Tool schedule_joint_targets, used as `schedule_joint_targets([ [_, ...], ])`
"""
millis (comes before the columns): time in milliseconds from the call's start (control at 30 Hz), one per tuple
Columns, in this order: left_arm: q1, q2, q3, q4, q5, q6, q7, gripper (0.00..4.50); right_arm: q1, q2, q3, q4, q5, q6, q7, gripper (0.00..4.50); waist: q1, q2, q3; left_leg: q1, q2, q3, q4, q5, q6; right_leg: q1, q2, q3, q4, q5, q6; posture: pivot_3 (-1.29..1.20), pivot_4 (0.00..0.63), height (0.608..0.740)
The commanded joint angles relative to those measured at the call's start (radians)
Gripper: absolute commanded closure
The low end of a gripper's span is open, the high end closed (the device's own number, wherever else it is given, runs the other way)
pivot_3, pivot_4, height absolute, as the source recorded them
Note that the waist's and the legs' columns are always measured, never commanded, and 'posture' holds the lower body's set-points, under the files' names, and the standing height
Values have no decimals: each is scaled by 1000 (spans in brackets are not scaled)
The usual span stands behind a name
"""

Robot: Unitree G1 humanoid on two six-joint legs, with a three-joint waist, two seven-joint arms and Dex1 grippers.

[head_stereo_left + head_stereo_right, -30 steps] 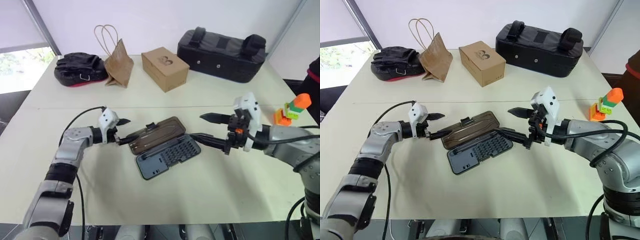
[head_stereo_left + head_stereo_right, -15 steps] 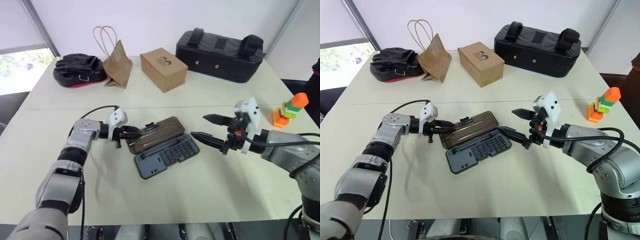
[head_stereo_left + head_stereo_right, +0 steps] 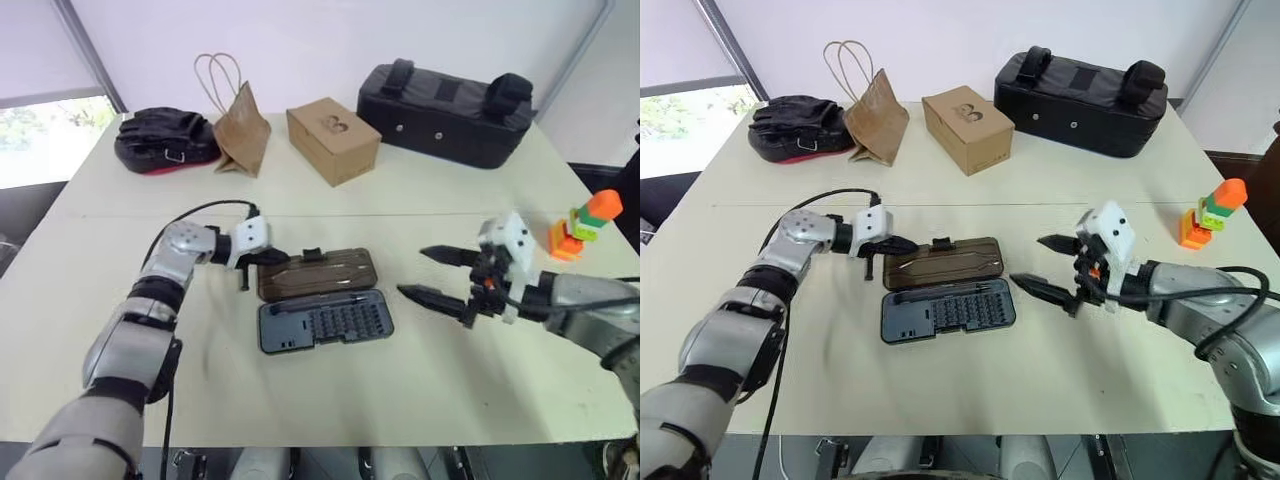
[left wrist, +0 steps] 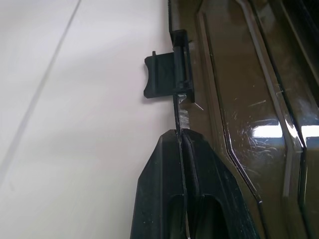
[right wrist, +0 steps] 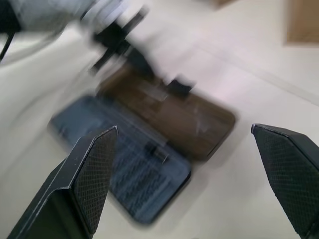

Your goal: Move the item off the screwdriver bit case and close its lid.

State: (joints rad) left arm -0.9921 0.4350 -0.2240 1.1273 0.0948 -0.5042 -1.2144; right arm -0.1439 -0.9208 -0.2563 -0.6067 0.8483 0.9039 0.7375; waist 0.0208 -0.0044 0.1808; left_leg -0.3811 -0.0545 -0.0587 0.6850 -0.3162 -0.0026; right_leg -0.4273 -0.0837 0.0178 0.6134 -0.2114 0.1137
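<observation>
The bit case (image 3: 325,323) lies open near the middle of the bench (image 3: 420,380), its smoky-brown lid (image 3: 318,274) folded flat on the far side. A second ago case and lid sat skewed on the bench; now their long sides run nearly parallel to the bench's front edge.

The left gripper (image 3: 262,260) stood apart at the lid's left end a second ago; it has since closed and is now clamped on the lid's edge. The left wrist view gives what the head views cannot: both fingers (image 4: 169,189) pressed together on the thin rim, just beside the black latch tab (image 4: 167,76).

The right gripper (image 3: 438,273) has drawn back toward the right and hangs clear of the case, fingers wide apart, nothing between them. The right wrist view looks across at the case and lid, with the left gripper blurred at the far end.

The block stack (image 3: 585,222), orange over green over orange, stands upright at the bench's right edge, well apart from the case.

Along the far side: a black pouch (image 3: 165,140), a paper bag (image 3: 242,128), a cardboard box (image 3: 332,138), a large black bag (image 3: 447,110).
</observation>
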Motion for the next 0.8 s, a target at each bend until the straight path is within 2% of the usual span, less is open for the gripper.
schedule_joint_targets([
  [33,-78,-43,-18,48,52,-76,69,4469,24,-50,-41,-45,-4,-38,63,0,3,0,0,0,0,0,0,0,0,0,0,0,0,0,1,0,150,740],
  [233,-104,-85,-72,123,161,-142,176,4469,41,-51,-42,-49,-17,-51,49,0,6,-1,0,0,0,1,1,0,1,0,0,0,-1,1,2,0,150,740],
  [533,-82,-115,-42,148,149,-122,170,4469,87,-27,-51,-62,-20,-58,11,0,21,-1,0,-1,-1,1,1,-1,1,0,-1,0,-1,1,2,0,150,740],
  [633,-81,-114,-49,147,171,-135,215,3554,81,-24,-45,-53,-23,-64,11,0,20,-2,0,-1,-1,1,1,-1,1,0,-1,0,-1,1,2,0,150,740],
  [800,-88,-108,-59,146,212,-168,342,1033,72,-26,-35,-32,-36,-75,23,0,17,-2,0,0,-1,1,1,-1,1,0,-1,0,-1,1,2,0,150,740],
])
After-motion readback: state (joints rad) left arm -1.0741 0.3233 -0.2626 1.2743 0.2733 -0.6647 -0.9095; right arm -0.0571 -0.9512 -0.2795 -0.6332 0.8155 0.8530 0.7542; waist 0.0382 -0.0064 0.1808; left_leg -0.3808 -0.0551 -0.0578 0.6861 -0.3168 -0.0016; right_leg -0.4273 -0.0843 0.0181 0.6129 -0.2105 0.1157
